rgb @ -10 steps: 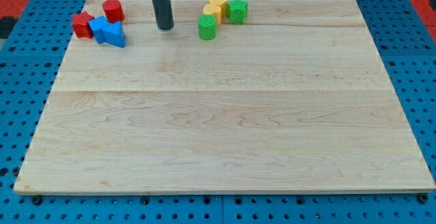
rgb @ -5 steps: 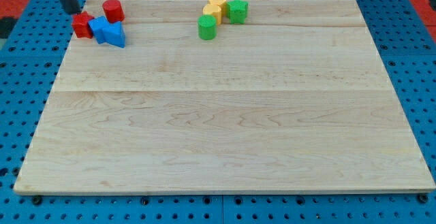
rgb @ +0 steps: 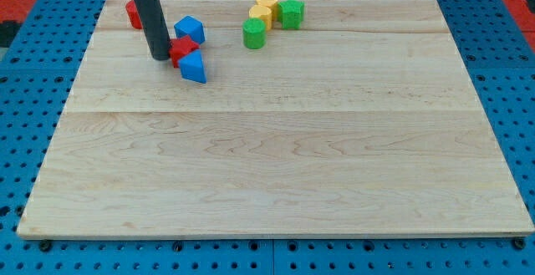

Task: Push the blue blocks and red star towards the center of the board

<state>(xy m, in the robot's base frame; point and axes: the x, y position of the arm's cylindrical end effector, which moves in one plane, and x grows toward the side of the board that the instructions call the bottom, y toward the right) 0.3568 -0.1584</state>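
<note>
Camera view gives you the whole wooden board [rgb: 276, 158], a pale slab lying on a blue pegboard [rgb: 25, 99] that frames it on all sides. The dark rod [rgb: 152, 16] comes down from the view's top left, and my tip [rgb: 160, 57] rests on the board at the left edge of the red star [rgb: 182, 49]; you can read it as touching or just shy of touching. The rod is a bare pusher, so it grips nothing.

Look at the cluster beside my tip: the red star sits between two blue blocks. One blue block [rgb: 190, 30], cube-like, lies just above and to the right of the star. The other blue block [rgb: 193, 68], wedge-shaped, lies just below it. All three are packed together in the board's upper left part, well apart from the centre.

Behind the rod, toward the view's top left, you see a red cylinder [rgb: 132, 12], partly hidden.

At the top middle you have a green cylinder [rgb: 254, 33], a green block [rgb: 291, 12], and two yellow blocks [rgb: 265, 7] bunched together.
</note>
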